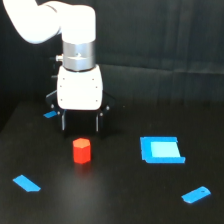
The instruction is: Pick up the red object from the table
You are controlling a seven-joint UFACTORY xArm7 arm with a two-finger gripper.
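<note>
Exterior view: single frame, arm entering from the upper left of the view, black table (115, 200) below, black draped cloth (160, 40) behind.

Arm: white xArm link (50, 20) at top, silver wrist ring (78, 55) under it, white boxy gripper body (80, 87) pointing straight down.

Gripper (80, 122): two dark fingers (63, 120) hang vertically, parted, with a clear gap between them (gap looks clearly wider than the block). Nothing is between the fingers.

Red block (81, 150): orange-red, stubby, hexagonal top face visible, standing upright on the table. It sits just below the fingertips in the picture, roughly centred under the gap. No contact with either finger can be seen (true height of the fingertips over the table cannot be judged from this one view).

Blue square (161, 150): flat, bright blue, lighter centre, lying on the table well apart from the block, toward the exterior view's right.

Blue strip, near left (26, 183): flat, lying slanted, toward the view's lower left.

Blue strip, near right (196, 194): flat, slanted, toward the view's lower right.

Blue bit behind gripper (50, 114): small piece, partly hidden by the gripper's dark side parts; shape unclear.

Table surface: matte, with a faint reddish reflection just below the block.
</note>
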